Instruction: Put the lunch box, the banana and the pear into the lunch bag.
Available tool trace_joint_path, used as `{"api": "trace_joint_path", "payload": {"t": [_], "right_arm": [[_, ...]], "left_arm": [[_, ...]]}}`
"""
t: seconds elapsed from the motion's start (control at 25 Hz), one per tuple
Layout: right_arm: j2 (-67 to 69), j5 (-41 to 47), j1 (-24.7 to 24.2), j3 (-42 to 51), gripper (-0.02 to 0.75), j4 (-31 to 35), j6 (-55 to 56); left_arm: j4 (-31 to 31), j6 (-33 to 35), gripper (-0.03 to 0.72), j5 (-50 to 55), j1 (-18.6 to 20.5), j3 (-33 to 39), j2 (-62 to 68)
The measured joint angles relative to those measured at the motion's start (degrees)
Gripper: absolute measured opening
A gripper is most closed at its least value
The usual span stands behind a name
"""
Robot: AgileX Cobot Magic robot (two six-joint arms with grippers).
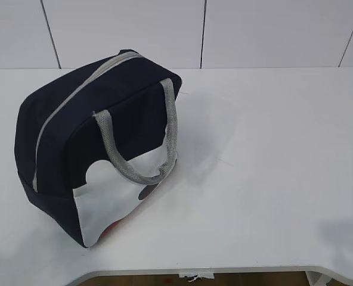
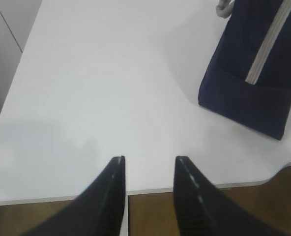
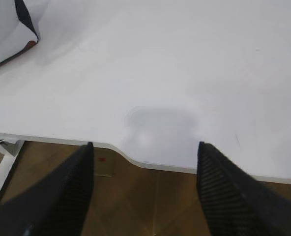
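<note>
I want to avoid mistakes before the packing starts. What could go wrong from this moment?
1. The lunch bag looks zipped shut along its grey zipper, so nothing can go in until it is opened.
2. No lunch box, banana or pear shows in any view, so there is nothing to pick yet.
3. The bag leans tilted on the table, near its front left edge; pulling on it might tip or slide it off.

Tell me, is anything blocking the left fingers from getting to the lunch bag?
Nothing visible is. Only bare white table lies between the partly open left gripper and the lunch bag, which stands zipped shut ahead to the right.
</note>
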Motion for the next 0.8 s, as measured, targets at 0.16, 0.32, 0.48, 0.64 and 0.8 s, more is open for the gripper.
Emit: {"api": "trace_joint_path", "payload": {"t": [0.16, 0.32, 0.48, 0.64, 0.8], "right_arm": [[0.00, 0.00, -1.86, 0.00, 0.508, 0.00, 0.07], [0.00, 0.00, -1.84, 0.00, 0.508, 0.00, 0.07], [0.00, 0.00, -1.84, 0.00, 0.508, 0.00, 0.07], [0.00, 0.00, -1.84, 0.00, 0.508, 0.00, 0.07], [0.00, 0.00, -1.84, 0.00, 0.508, 0.00, 0.07]], "left_arm": [[0.00, -0.04, 0.253, 0.00, 2.02, 0.00, 0.00], [0.00, -0.04, 0.253, 0.00, 2.27, 0.00, 0.00], [0.00, -0.04, 0.253, 0.00, 2.27, 0.00, 0.00], [0.00, -0.04, 0.253, 0.00, 2.27, 0.00, 0.00], [0.00, -0.04, 0.253, 0.00, 2.27, 0.00, 0.00]]}}
